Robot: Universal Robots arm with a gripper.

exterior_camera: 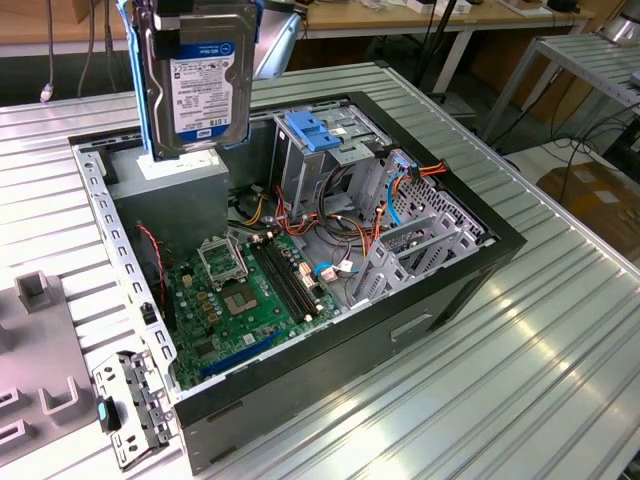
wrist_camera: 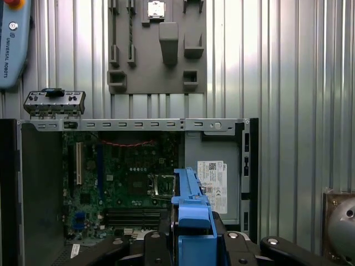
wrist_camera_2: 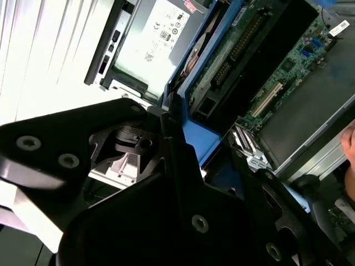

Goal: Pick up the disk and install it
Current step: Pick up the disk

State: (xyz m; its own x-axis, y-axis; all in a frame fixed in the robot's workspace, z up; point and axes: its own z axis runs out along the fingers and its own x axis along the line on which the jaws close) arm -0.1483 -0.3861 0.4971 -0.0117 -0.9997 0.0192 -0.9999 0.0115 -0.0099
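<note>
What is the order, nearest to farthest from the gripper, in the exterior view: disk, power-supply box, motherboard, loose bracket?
1. The disk, held by the gripper, above the case.
2. The power-supply box, just below the disk.
3. The motherboard, on the case floor.
4. The loose bracket, on the table, exterior view's left.

A ribbed silver aluminium desk [exterior_camera: 560, 380] spreads across most of the exterior view. Its long grooves catch bright light as pale streaks. Behind its far edge stands a long bench with a light wooden top [exterior_camera: 400, 18] on whitish legs. At the exterior view's right stands a second silver slatted metal table [exterior_camera: 590, 55]. Beside that table the pale floor [exterior_camera: 545, 160] shows, and a flat brown cardboard sheet [exterior_camera: 600, 195] lies on it.
</note>
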